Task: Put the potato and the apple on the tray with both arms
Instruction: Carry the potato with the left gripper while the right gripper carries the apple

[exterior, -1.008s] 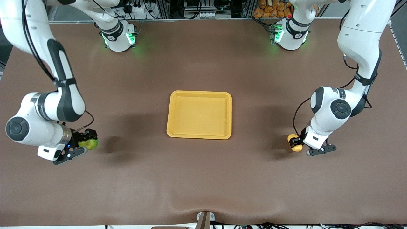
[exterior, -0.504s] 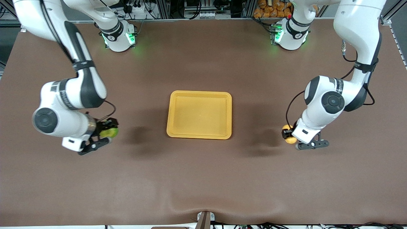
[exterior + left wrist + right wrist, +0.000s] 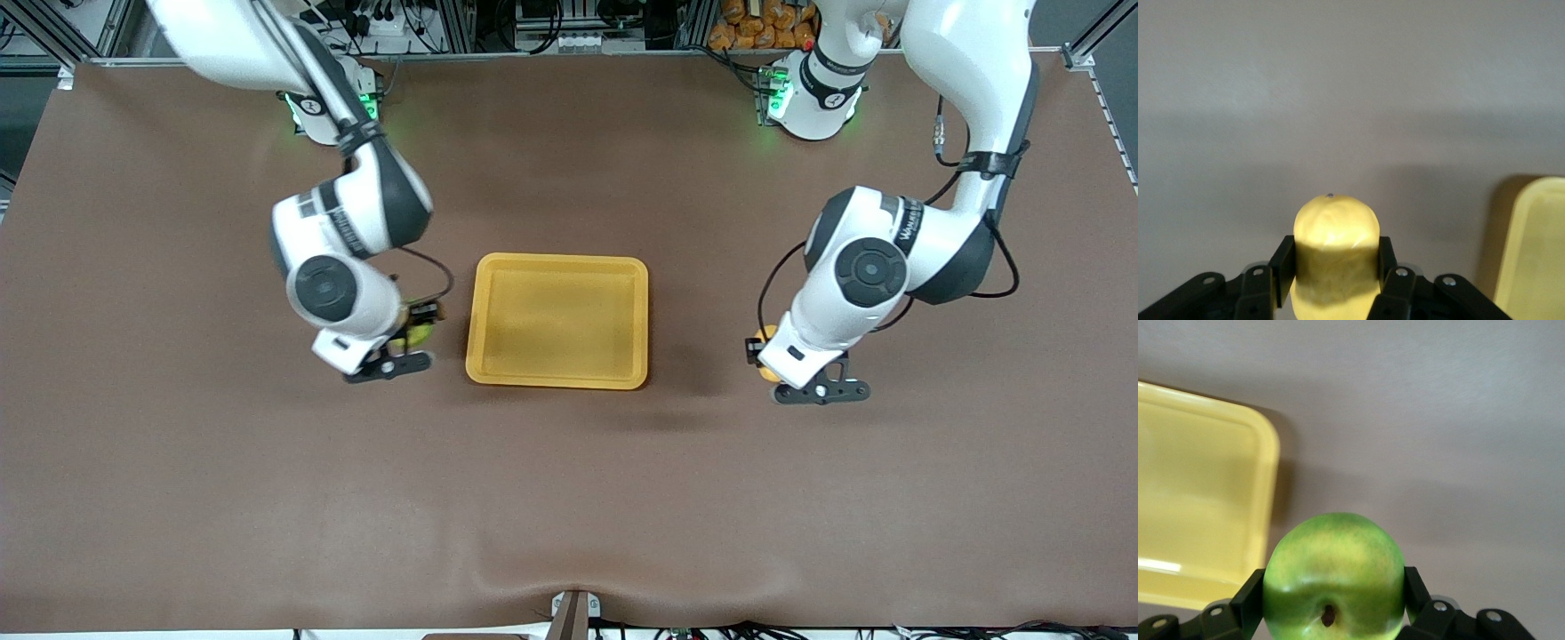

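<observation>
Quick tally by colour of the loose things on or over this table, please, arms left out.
Yellow: 2, the tray and the potato held by the left end effector.
Green: 1, the apple held by the right end effector.
Total: 3.
</observation>
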